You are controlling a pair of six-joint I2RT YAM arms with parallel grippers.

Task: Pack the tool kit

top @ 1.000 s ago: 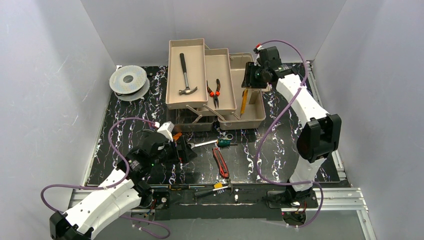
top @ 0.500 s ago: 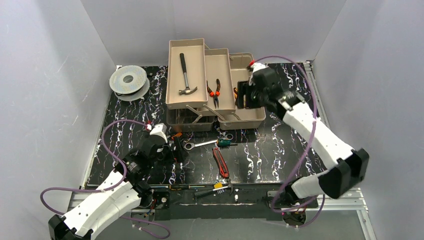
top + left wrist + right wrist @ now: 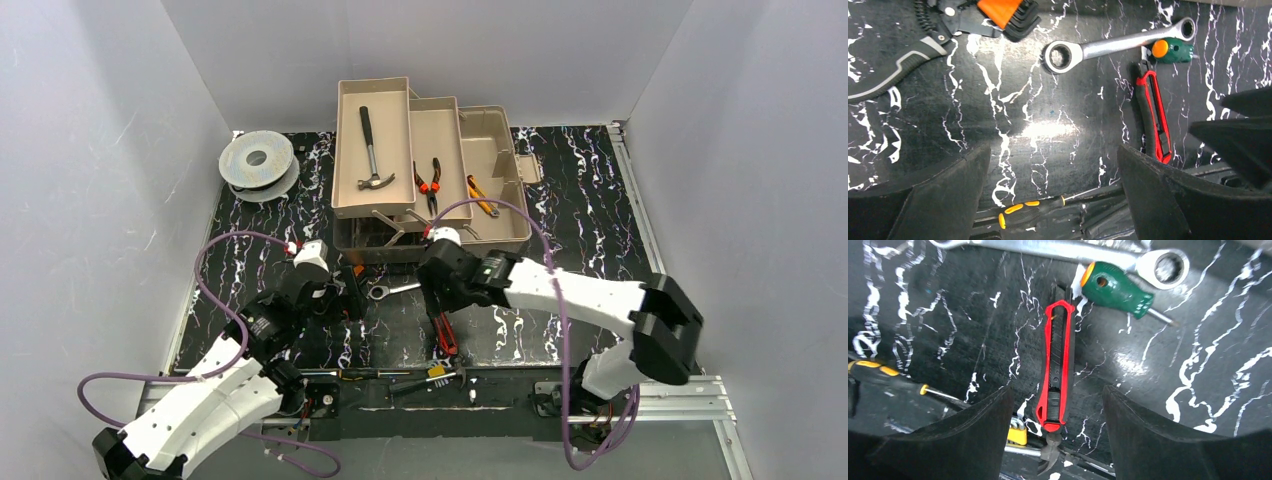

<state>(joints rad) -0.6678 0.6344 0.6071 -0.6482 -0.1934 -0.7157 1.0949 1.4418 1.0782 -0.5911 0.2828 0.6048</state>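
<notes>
The tan toolbox (image 3: pixel 500 238) stands open at the back. Its trays hold a hammer (image 3: pixel 372 150), red-handled pliers (image 3: pixel 429 185) and a yellow-orange tool (image 3: pixel 481 196). My right gripper (image 3: pixel 440 300) is open and empty, straddling the red utility knife (image 3: pixel 1057 367) from above; the knife also shows in the top view (image 3: pixel 442 330). A green screwdriver (image 3: pixel 1118 290) and a ring wrench (image 3: pixel 1158 262) lie just beyond it. My left gripper (image 3: pixel 355 295) is open and empty over bare mat; its wrist view shows the wrench (image 3: pixel 1113 45) and an orange hex-key set (image 3: pixel 1005 12) ahead.
A grey spool (image 3: pixel 257 160) lies at the back left. A black-and-yellow screwdriver (image 3: pixel 1028 212) and a small yellow hex-key set lie by the front rail (image 3: pixel 480 385). A black-and-grey handled tool (image 3: pixel 898 65) lies left of the orange hex keys. Grey walls enclose three sides.
My right gripper let the yellow-orange tool go into the toolbox's right tray, then swung forward and down over the red knife. My left gripper shifted slightly to the left.
</notes>
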